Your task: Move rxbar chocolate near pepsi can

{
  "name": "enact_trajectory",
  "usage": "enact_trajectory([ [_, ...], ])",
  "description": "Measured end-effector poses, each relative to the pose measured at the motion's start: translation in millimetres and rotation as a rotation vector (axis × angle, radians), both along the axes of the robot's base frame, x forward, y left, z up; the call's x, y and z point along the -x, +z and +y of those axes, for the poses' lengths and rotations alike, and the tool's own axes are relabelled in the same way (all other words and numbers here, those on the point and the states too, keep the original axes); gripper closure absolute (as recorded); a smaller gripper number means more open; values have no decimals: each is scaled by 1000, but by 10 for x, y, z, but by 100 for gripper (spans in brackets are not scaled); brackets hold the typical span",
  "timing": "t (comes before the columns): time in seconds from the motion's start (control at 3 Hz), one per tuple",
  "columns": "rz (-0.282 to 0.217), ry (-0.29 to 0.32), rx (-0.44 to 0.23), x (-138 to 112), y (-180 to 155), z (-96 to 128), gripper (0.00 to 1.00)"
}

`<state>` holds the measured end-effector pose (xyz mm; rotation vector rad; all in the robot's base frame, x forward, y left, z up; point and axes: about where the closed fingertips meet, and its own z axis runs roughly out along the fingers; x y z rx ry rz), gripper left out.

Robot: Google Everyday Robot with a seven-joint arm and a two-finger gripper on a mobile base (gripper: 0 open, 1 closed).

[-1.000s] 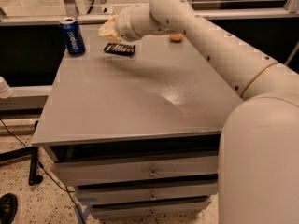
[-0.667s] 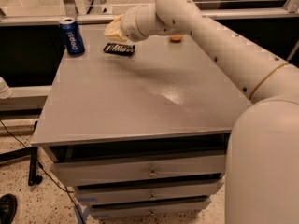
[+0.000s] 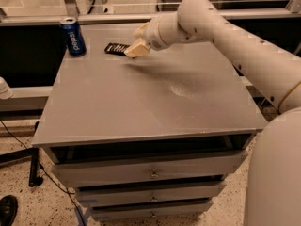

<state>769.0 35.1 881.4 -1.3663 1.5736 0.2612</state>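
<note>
Gripper (image 3: 135,48) is low over the desk (image 3: 141,108) near the far edge, right at the right-hand end of the rxbar chocolate (image 3: 115,48). It is open wide and still opening, and has no hold on the bar. The bar lies flat by the far edge, left of the middle. The pepsi can (image 3: 73,36) stands upright at the far left corner, near the bar but not touching, with a strip of desk top between them. The white arm (image 3: 225,36) sweeps in from the right over the far right corner.

The count: one bar, one can, one arm, three drawers (image 3: 150,172) under the front edge, and one dark shoe (image 3: 7,210) on the floor at the left.

Against a second ago, the gripper has dropped and slid right; bar and can sit where they were.
</note>
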Motion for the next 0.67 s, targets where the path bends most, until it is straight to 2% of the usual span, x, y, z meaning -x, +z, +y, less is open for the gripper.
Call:
enact_trajectory([
  [0.33,25,-35,16,-12,-121,-214,0],
  [0.67,39,-59,22,-71,-199,-312,0],
])
